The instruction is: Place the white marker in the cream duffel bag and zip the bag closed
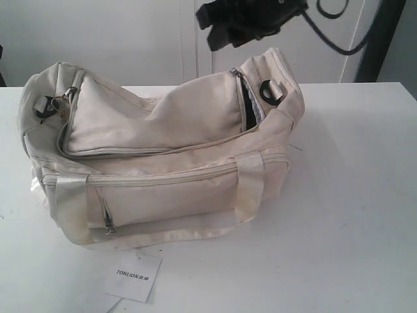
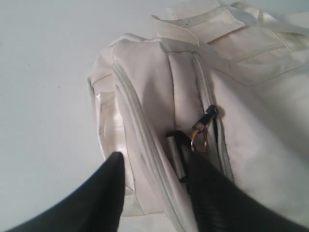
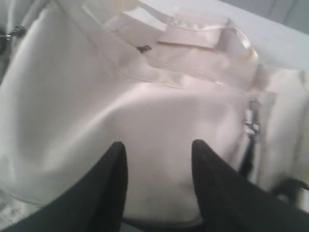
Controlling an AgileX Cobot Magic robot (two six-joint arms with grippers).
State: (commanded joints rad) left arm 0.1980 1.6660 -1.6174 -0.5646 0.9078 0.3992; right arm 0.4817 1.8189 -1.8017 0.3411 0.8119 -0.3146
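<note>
Exterior view: the cream duffel bag [image 1: 163, 150] lies on the white table [image 1: 352, 215] with its front pocket [image 1: 163, 195] facing the camera and a paper tag [image 1: 133, 277] just beside its lower edge. The top flap [image 1: 150, 120] is unzipped at the right end, where a dark gap shows next to a black strap clip [image 1: 268, 90]. The right arm [image 1: 251, 23] hangs above that end.

In the right wrist view the right gripper [image 3: 158, 145] has its black fingers spread, with nothing between them and only the flap's cloth beneath. The left gripper [image 2: 154, 157] is spread too, over the bag's other end near a zip pull [image 2: 205, 121] (whether a finger touches the fabric, I cannot tell).
</note>
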